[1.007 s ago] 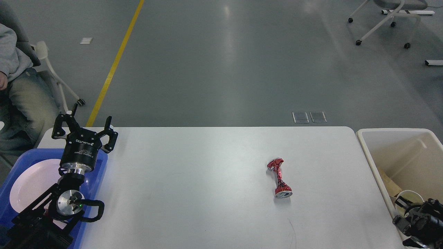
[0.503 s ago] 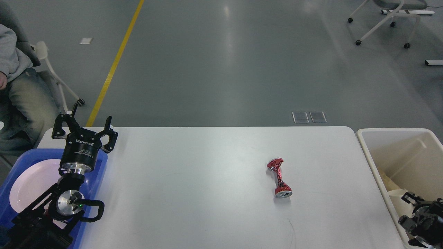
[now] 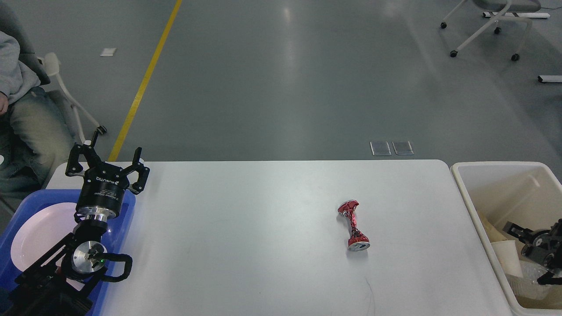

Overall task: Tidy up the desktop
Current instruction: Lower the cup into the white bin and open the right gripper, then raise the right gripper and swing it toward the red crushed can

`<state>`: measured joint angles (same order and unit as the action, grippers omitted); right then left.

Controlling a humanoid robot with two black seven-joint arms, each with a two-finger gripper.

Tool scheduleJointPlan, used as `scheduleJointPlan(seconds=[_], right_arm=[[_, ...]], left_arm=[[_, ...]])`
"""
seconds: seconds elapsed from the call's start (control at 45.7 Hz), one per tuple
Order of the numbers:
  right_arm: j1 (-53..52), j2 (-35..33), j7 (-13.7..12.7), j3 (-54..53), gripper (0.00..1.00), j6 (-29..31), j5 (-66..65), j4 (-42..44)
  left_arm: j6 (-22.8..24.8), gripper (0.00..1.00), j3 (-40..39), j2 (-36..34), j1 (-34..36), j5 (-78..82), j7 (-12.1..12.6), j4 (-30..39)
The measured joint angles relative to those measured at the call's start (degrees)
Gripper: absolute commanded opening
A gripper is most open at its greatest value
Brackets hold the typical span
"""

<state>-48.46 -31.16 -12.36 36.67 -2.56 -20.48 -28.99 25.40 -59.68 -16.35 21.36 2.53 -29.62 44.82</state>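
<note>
The white desktop point(image 3: 246, 228) fills the middle of the head view. A crushed red can point(image 3: 353, 226) lies on it, right of centre. My left gripper point(image 3: 117, 142) stands open and empty over the desktop's far left corner, above the blue tray point(image 3: 127, 206). My right gripper point(image 3: 522, 253) is open inside the cream bin point(image 3: 461, 184) at the right edge, fingers spread. A white paper cup point(image 3: 505, 259) lies in the bin just beside its fingers, not gripped.
A pink-white plate point(image 3: 39, 232) sits in the blue tray. The bin also holds crumpled paper and clear plastic. A seated person point(image 3: 22, 114) is at the far left beyond the table. An office chair point(image 3: 487, 22) stands far back right.
My right gripper has risen from the bottom right corner further into the bin, and the white cup now lies loose in the bin. The left arm and the can have not moved.
</note>
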Motion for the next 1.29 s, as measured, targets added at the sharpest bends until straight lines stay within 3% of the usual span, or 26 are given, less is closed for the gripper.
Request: scheduleJointPlan(seconds=[0.263, 0.591, 0.722, 1.007, 1.291], right_arm=[[-23.6, -4.1, 0.1, 10.4, 1.0, 24.7, -3.0, -15.5], [-51.8, 1.4, 0.1, 20.6, 1.0, 50.6, 1.1, -30.6], [-64.7, 4.4, 0.0, 26.7, 1.0, 53.2, 9.9, -39.6], [-88.2, 9.4, -0.1, 32.6, 1.0, 52.7, 20.6, -57.9], [-100.2, 14.4, -0.1, 33.2, 1.0, 48.4, 27.7, -67.2]], left_arm=[[0.0, 0.96, 0.0, 0.0, 0.0, 0.0, 0.0, 0.0], [0.0, 0.96, 0.0, 0.0, 0.0, 0.0, 0.0, 0.0], [0.0, 0.96, 0.0, 0.0, 0.0, 0.0, 0.0, 0.0], [0.0, 0.96, 0.1, 0.0, 0.0, 0.0, 0.0, 0.0], [0.0, 0.96, 0.0, 0.0, 0.0, 0.0, 0.0, 0.0]])
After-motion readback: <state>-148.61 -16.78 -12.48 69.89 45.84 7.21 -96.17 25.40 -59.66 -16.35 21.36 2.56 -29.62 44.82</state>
